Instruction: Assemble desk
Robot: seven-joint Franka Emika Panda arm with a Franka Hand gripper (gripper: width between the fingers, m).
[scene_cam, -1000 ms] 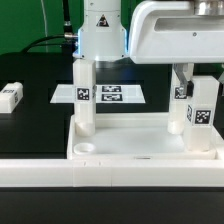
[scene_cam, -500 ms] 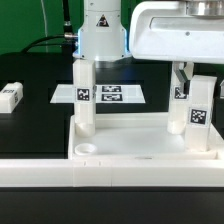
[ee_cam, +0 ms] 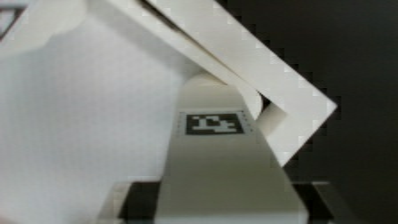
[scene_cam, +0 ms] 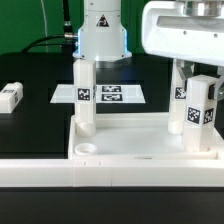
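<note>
The white desk panel lies flat with its raised rim up. One tagged white leg stands in its back socket on the exterior view's left, and another stands on the right. My gripper is shut on a third leg, which stands upright at the panel's front right corner. In the wrist view the gripper clamps this leg with a dark pad on each side, above the panel. The front left socket is empty. A fourth leg lies loose on the black table.
The marker board lies behind the panel. The robot base stands at the back. The white border rail runs along the front, against the panel.
My gripper has turned in place, with the held leg turning with it. The other legs and the panel have not moved.
</note>
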